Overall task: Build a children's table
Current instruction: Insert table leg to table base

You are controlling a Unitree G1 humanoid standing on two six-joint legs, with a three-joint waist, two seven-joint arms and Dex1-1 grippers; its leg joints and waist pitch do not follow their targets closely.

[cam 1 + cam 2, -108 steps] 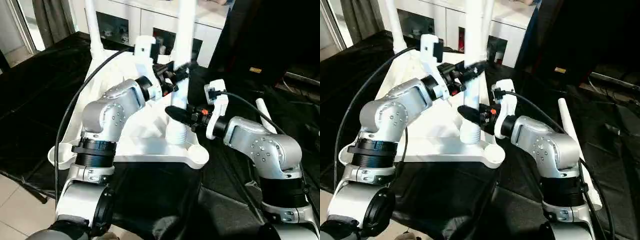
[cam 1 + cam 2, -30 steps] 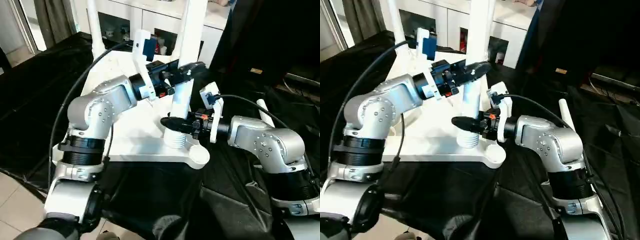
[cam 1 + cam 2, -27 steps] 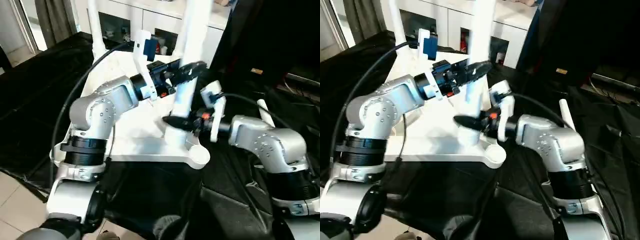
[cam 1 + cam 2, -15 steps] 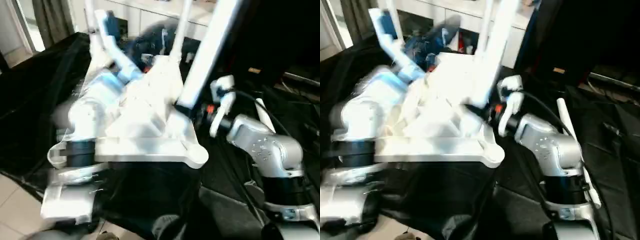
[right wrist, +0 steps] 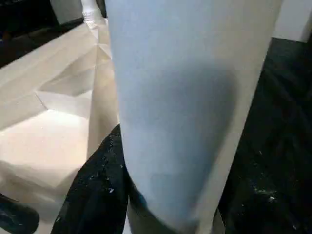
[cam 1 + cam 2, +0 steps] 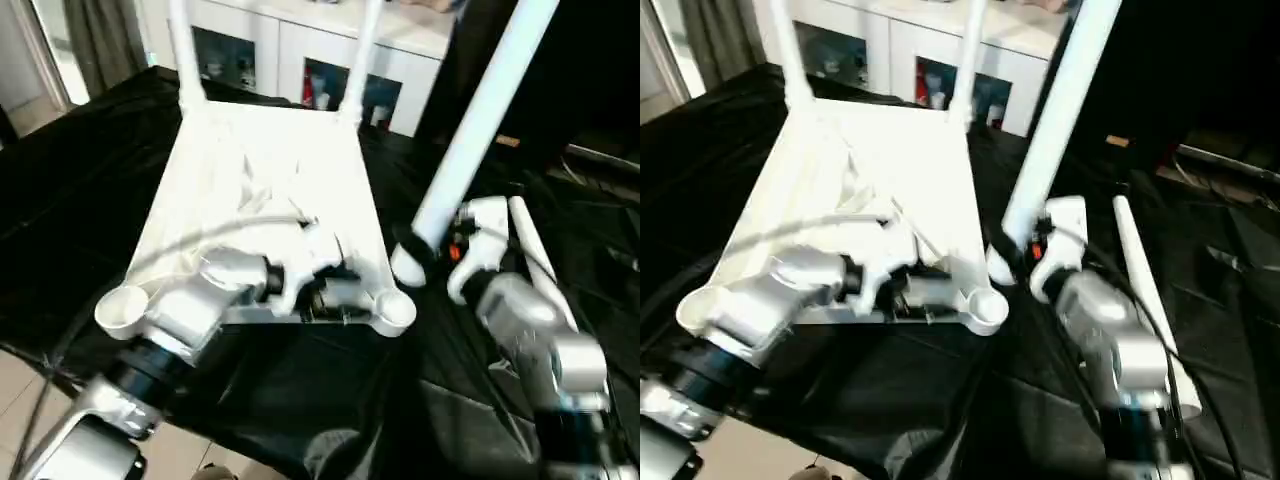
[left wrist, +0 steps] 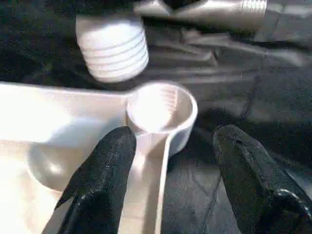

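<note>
Table top (image 6: pixel 270 190) is lying upside down on the black cloth (image 6: pixel 90 180), in the middle of the head view. Two legs (image 6: pixel 183 50) are standing up at its far corners, at 12 o'clock. The right jaws (image 6: pixel 425 250) are clamped on a third leg (image 6: pixel 480 120), holding it tilted just off the near corner socket (image 7: pixel 161 109) at 5 o'clock. The leg's ribbed end (image 7: pixel 114 48) is hanging close beside the socket, not inside it. The left jaws (image 7: pixel 170 180) are spread apart over that corner, holding nothing. A fourth leg (image 6: pixel 530 250) is lying on the cloth at 3 o'clock. To do this well, I think the leg should be stood up straight, right above the socket, then pushed down slowly.
</note>
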